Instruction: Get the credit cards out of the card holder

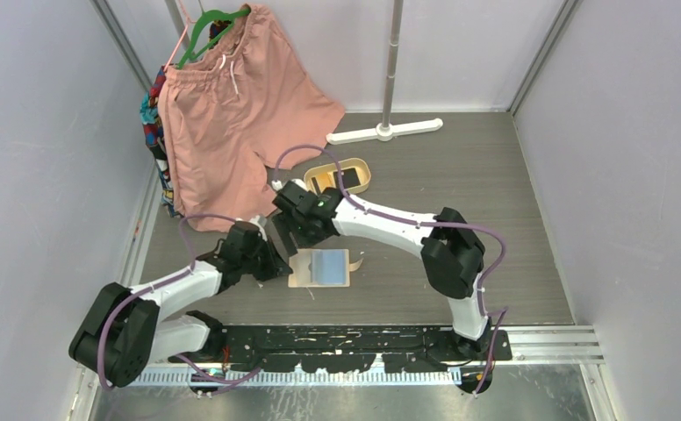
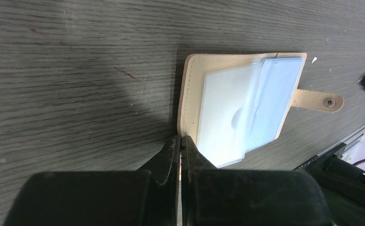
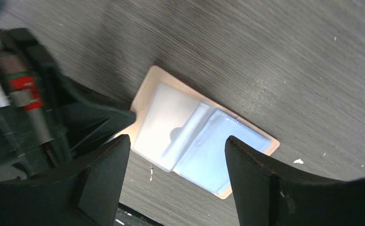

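Observation:
The beige card holder [image 1: 319, 267] lies open and flat on the dark table, its pale blue clear sleeves [image 2: 246, 108] facing up and its snap tab [image 2: 318, 100] sticking out sideways. My left gripper [image 2: 181, 139] is shut, its tips resting against the holder's beige edge. My right gripper [image 3: 177, 139] hovers open above the holder [image 3: 194, 136], nothing between its fingers. I cannot tell whether the sleeves hold a card. A black credit card [image 1: 348, 178] lies in the oval tan tray [image 1: 362, 165] behind.
Pink shorts [image 1: 232, 105] hang on a green hanger at the back left. A white stand base [image 1: 385, 132] with its pole sits at the back. A black rail [image 1: 354, 342] runs along the near table edge. Grey walls close both sides.

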### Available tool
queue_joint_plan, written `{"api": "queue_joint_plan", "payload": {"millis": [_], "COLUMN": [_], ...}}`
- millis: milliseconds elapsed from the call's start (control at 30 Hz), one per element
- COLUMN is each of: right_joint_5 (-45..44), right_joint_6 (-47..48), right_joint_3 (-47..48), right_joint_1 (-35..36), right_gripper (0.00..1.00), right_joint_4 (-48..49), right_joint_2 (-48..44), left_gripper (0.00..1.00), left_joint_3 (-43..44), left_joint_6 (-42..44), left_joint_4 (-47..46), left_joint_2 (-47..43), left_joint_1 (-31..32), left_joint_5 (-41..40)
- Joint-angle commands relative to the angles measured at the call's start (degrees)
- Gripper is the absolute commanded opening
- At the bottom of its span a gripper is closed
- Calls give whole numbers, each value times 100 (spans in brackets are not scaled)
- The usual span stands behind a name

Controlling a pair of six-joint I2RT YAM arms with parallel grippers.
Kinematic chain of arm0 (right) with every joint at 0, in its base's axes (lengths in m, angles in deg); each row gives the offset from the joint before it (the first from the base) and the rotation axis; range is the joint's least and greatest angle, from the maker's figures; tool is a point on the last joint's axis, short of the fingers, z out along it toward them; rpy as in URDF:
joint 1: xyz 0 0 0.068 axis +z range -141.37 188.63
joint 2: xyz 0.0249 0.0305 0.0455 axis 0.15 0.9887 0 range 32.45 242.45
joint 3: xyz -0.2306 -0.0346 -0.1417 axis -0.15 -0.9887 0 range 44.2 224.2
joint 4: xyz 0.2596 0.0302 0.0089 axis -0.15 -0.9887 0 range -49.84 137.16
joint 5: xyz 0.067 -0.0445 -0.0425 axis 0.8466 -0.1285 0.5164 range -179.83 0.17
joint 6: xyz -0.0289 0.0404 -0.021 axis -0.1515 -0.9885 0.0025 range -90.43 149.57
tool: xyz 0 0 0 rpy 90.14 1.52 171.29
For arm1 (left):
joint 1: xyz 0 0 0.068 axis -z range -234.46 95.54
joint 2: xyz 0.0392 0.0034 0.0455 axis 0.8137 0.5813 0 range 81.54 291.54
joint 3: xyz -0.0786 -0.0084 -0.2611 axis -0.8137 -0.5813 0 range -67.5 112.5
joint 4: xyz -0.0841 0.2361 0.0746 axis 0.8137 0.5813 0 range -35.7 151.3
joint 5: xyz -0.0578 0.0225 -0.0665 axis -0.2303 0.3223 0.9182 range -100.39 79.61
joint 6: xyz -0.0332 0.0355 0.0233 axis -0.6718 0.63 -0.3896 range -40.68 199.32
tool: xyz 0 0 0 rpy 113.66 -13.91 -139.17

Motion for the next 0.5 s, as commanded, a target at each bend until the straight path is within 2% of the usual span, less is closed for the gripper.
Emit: {"api": "queue_joint_plan", "payload": {"millis": [0,200,267,300,467], "right_joint_5": [-686,-831,-827,-825,-976], "right_joint_6": [-750,-1191,-1277,-1292,-1305], "right_joint_3": [-273,-464,-518,-516,-274], "right_joint_1": [11,131,181,200,359], "right_gripper": [80,85,97,99,100], "right_joint_4": [522,707,827,862,708], "right_joint_2": [-27,143,192,220,482], "left_gripper": [0,0,0,0,0], "left_joint_3": [-83,-175,-192,-196,-223], "left_joint_6": [42,-19,-20,-20,-28], "left_joint_4": [224,170,167,167,150], "left_joint_2": [-153,-265,-296,-315,-337], "left_joint_1": [-3,-3,-3,-3,-3], "left_joint_5": [-170,-133,-132,-132,-123]}}
